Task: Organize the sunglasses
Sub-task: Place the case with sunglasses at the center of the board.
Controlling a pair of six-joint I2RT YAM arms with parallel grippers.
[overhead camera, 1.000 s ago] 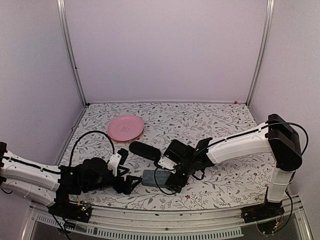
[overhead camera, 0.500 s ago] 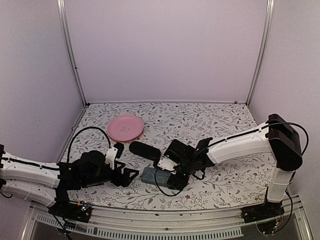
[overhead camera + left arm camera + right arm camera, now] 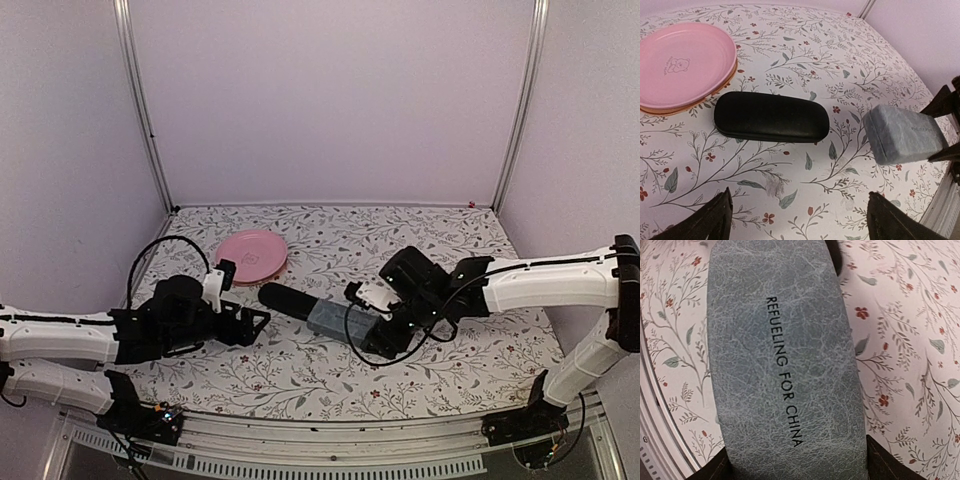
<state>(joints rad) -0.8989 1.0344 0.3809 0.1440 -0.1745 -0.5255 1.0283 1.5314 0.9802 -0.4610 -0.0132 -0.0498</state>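
Right gripper [image 3: 361, 329] is clamped on one end of the grey-blue case [image 3: 333, 317], a finger on each long side. From the right wrist view, the case [image 3: 785, 365] fills the frame, with "REFUELING FOR CHINA" printed along its lid. Left gripper [image 3: 800, 222] stands wide apart with nothing between its fingers. It points across the floral table [image 3: 420, 235] at the black oval case [image 3: 771, 117], which lies closed just ahead of it. The grey-blue case's free end sits near the right end of the black one, not touching it in the left wrist view.

No sunglasses show in any view. Whether a pair sits inside either closed case cannot be told.

Counted: two cases, one grey-blue and one black, and one pink plate [image 3: 252, 255] beyond the black case.
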